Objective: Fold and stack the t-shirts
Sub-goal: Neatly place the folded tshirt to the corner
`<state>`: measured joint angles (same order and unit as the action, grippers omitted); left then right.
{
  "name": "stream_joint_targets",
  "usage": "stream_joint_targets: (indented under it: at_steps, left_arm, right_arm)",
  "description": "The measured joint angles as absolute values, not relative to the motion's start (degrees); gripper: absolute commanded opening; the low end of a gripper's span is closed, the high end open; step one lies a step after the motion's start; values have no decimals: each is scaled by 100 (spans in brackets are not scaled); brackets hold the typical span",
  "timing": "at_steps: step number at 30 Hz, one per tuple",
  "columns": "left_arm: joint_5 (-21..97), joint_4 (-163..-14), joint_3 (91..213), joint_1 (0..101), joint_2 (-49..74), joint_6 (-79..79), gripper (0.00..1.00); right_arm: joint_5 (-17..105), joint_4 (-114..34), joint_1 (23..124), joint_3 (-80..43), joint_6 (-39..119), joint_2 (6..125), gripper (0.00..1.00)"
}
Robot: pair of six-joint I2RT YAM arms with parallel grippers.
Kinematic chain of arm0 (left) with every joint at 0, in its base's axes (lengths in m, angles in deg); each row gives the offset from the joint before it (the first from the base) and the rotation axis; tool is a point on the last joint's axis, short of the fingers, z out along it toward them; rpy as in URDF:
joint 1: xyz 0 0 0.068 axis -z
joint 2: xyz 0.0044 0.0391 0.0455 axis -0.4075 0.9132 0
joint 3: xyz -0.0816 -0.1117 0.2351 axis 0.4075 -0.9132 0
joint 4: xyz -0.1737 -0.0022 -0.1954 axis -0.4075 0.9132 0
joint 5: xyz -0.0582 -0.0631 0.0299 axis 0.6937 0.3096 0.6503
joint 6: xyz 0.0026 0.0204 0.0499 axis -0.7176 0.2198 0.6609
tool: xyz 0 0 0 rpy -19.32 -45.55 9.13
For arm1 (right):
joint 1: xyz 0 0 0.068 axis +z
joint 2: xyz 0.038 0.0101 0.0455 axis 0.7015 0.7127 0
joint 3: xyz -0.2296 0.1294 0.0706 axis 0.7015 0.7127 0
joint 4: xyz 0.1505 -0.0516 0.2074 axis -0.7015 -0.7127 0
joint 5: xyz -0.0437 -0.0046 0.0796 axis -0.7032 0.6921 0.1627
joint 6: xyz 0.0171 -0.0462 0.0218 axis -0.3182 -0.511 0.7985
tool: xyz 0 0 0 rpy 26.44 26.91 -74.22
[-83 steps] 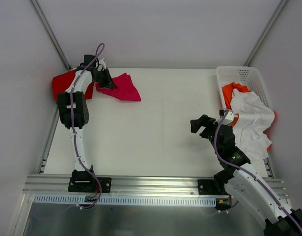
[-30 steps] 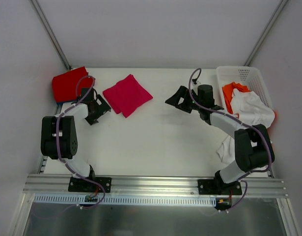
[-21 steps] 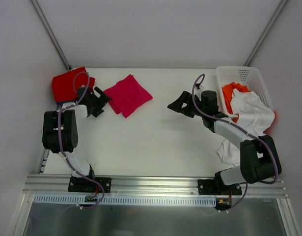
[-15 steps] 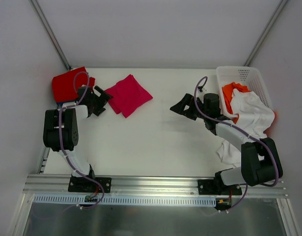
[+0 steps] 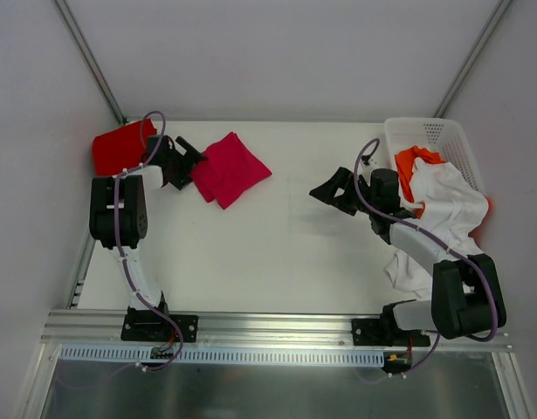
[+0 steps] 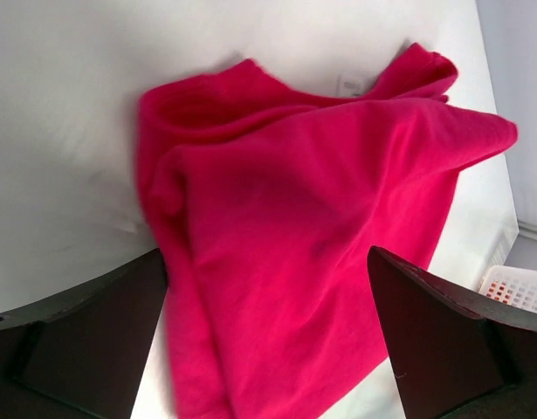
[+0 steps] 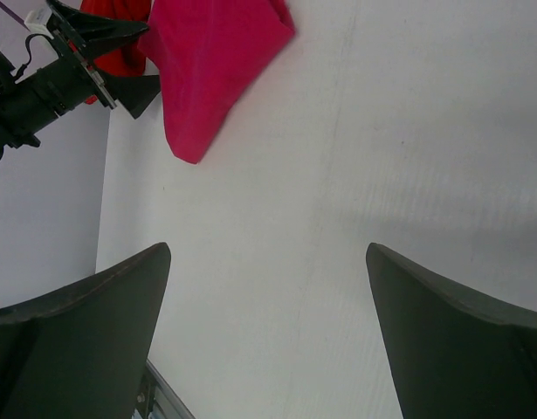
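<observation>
White tabletop, both arms out, nothing picked up

Closest, a white t-shirt spills over the right edge from the basket, on top of an orange t-shirt. The right gripper hangs mid-table, jaws wide apart and empty. Further back, the folded crimson-pink t-shirt lies flat, with the left gripper right at its left edge, jaws spread wide too. A red t-shirt sits in the far left corner.
</observation>
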<state>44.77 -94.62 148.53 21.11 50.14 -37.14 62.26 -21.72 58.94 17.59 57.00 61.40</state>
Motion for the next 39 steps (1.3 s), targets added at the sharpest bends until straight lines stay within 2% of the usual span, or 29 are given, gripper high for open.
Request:
stream_joint_targets:
  at_steps: [2,6,9,10,11,12,15,23,28,33,39]
  left_arm:
    - [4475,-9453,15069,2203,5178,-3736,98]
    - [4451,-9442,15378,2432,5427,-3845,88]
    - [4447,-9473,15548,2592,5597,-3911,72]
    - [4447,-9495,15579,2640,5650,-3959,63]
    - [4449,-9508,15596,2675,5687,-4011,44]
    - [4447,-9523,15609,2712,5733,-4048,31]
    - [4488,-9484,15625,2749,5914,-4105,0]
    - [4578,-9073,16298,2749,6198,-3766,0]
    - [4573,-8260,17598,2747,6743,-2990,0]
    - [4560,-7114,19858,2697,7615,-1828,0]
    - [4534,-6533,20470,2406,7586,-1028,0]
  right_arm:
    - [6259,-2172,5785,1820,5705,6079,99]
    - [6374,-2175,5512,1936,5705,5923,99]
    - [6457,-2170,5348,1971,5705,5873,99]
    - [6488,-2170,5293,1986,5705,5856,100]
    - [6521,-2170,5245,2004,5705,5847,99]
    - [6540,-2170,5208,2015,5705,5840,99]
    - [6597,-2175,5114,2041,5705,5840,99]
    - [6698,-2168,5063,2045,5751,5843,99]
    - [6772,-2039,5046,2172,5840,5840,99]
    - [6875,-1858,5039,2399,5976,5832,99]
    - [7061,-1628,5037,2528,6175,5810,100]
